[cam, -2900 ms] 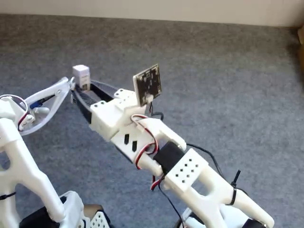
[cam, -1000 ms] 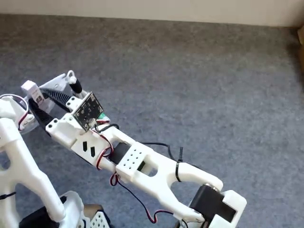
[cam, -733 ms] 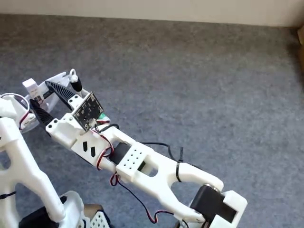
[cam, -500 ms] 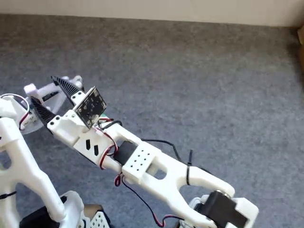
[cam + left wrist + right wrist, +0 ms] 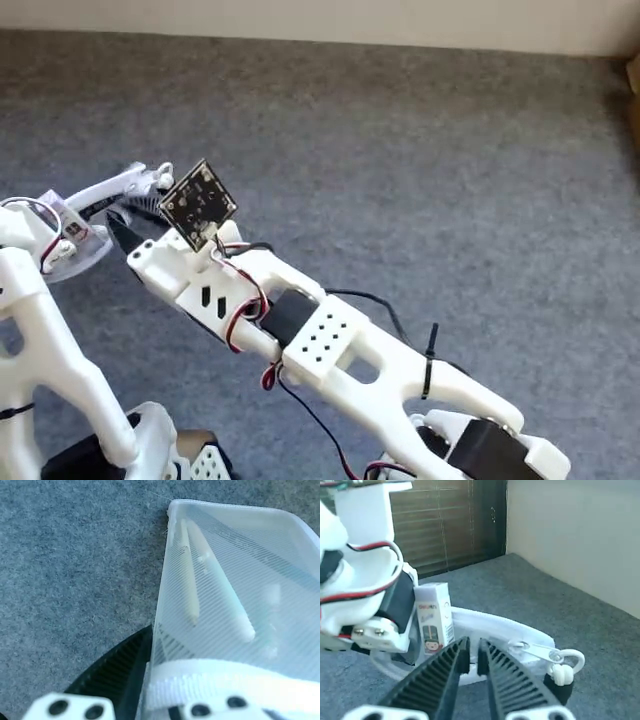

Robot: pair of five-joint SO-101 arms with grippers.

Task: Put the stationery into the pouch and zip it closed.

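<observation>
The translucent mesh pouch [image 5: 280,570] hangs above the carpet with my left gripper [image 5: 145,690] shut on its white zipper edge. Two pale pens [image 5: 191,580] lie inside it. A small white eraser box [image 5: 434,624] stands upright in the pouch's open mouth [image 5: 505,625], also seen as the box [image 5: 68,228] at the far left from above. My right gripper [image 5: 473,656] sits just in front of that box, its black fingers nearly shut with nothing between them. The metal zip pull [image 5: 540,652] with a white ring and ball lies at the end of the opening, beside my right fingers.
Grey carpet [image 5: 450,160] covers the whole surface, bare to the right and behind. My right arm [image 5: 330,340] stretches diagonally across the lower part of the high view. The left arm's white body [image 5: 365,595] stands close beside the pouch. A pale wall runs along the back.
My right gripper carried the eraser box leftward to the pouch, opened and let it go there, then drew back a little to the right and began to shut.
</observation>
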